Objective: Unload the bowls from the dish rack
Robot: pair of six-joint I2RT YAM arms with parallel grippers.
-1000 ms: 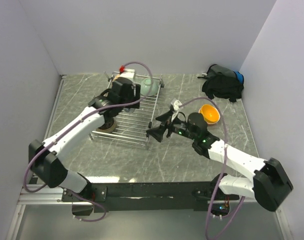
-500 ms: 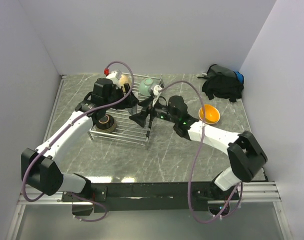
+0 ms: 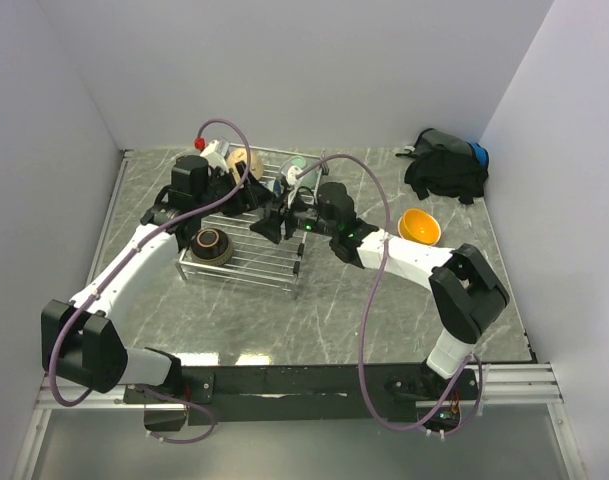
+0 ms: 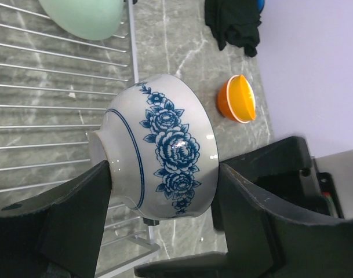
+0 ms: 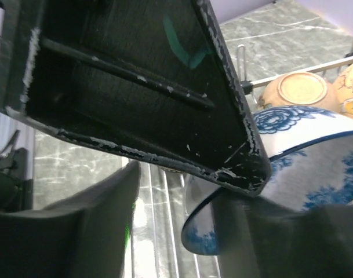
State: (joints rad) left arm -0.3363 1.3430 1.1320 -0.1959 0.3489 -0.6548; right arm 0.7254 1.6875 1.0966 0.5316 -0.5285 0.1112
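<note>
The left gripper (image 4: 162, 174) clamps the white bowl (image 4: 164, 133) (blue roses painted round it) on its side above the dish rack (image 4: 60, 105) — the right gripper (image 5: 241, 200) straddles its rim, and I cannot tell whether its jaws grip.

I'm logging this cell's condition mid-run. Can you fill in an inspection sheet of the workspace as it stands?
Surface: grey marbled table; no spills seen.
Job's things: dish rack holds a dark brown bowl, a tan bowl and a pale green bowl. A white bowl with blue flowers is held over the rack. An orange bowl sits on the table, right of the rack.
Clutter: black bag in the far right corner.
Grippers: left gripper shut on the flowered bowl; right gripper open, astride that bowl's rim.
Cables: purple cables loop over both arms, near the rack.
Surroundings: plain pale walls; nothing else seen.
</note>
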